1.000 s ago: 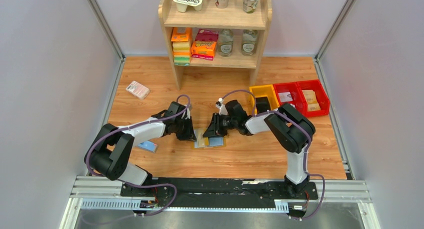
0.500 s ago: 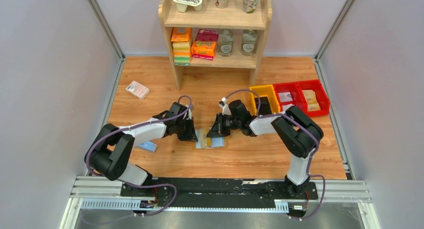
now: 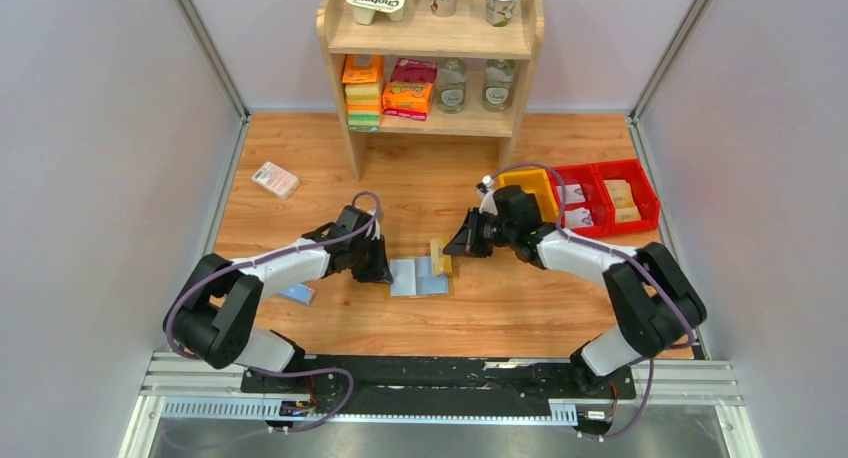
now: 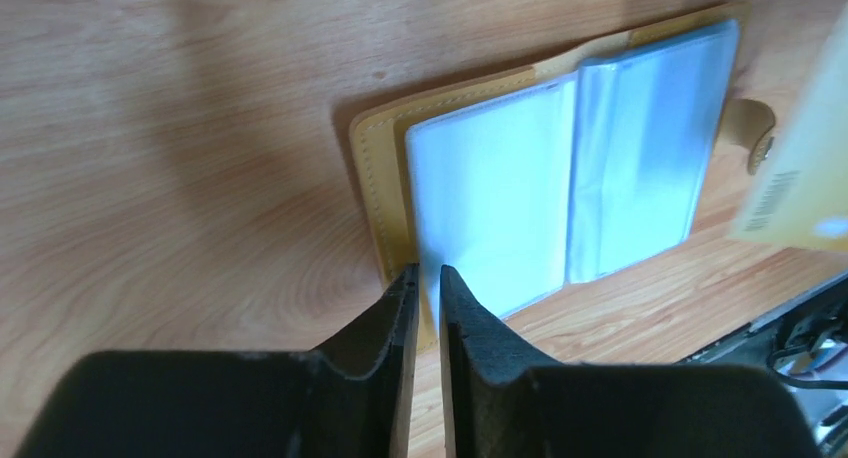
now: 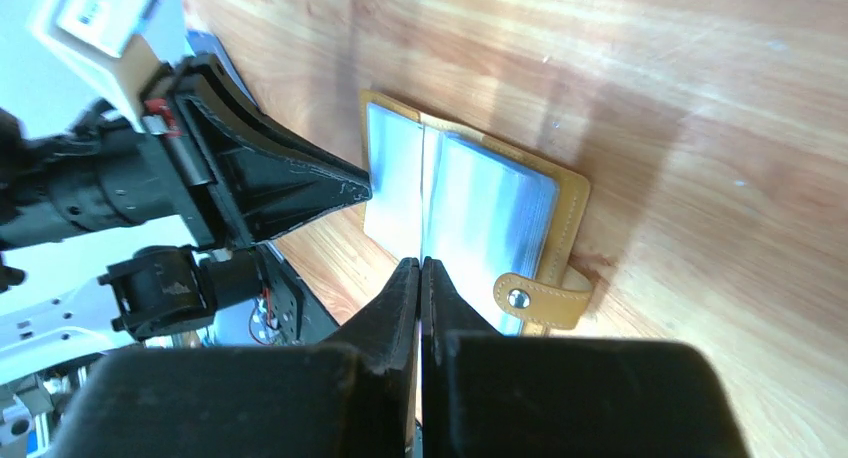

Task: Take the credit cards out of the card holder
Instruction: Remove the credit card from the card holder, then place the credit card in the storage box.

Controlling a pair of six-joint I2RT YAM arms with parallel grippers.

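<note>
Tan leather outside, pale grey-blue clear sleeves inside: card holder point(image 3: 416, 278) spread open and flat on the wooden table point(image 3: 500, 313), midway between the two arms. Long axis laid left to right across the table, sleeves facing up, snap tab point(image 5: 535, 300) pointing toward the right arm. Left gripper point(image 4: 422, 273) set down at the holder's left edge, jaws only a thin slit apart; impossible to tell whether any leather or sleeve was pinched there. Right gripper point(image 5: 420, 266) pressed closed on a yellow card point(image 3: 437, 255), held edge-up just above and beyond the holder's right end, a barcode visible on its face from the left wrist. Behind the right arm, three bins in a row: yellow bin point(image 3: 527, 181) largely hidden by the wrist, nearer red bin point(image 3: 570, 173) holding two white packets, farther red bin point(image 3: 640, 183) holding tan packets. Against the back wall, a wooden shelf point(image 3: 430, 40) stocked with cups, jars and boxes. Compared with a second earlier: right gripper no longer over the holder's right half but drawn back toward the bins, jaws gone from apart to closed, yellow card now out of the sleeves; left gripper and holder in the same place.
</note>
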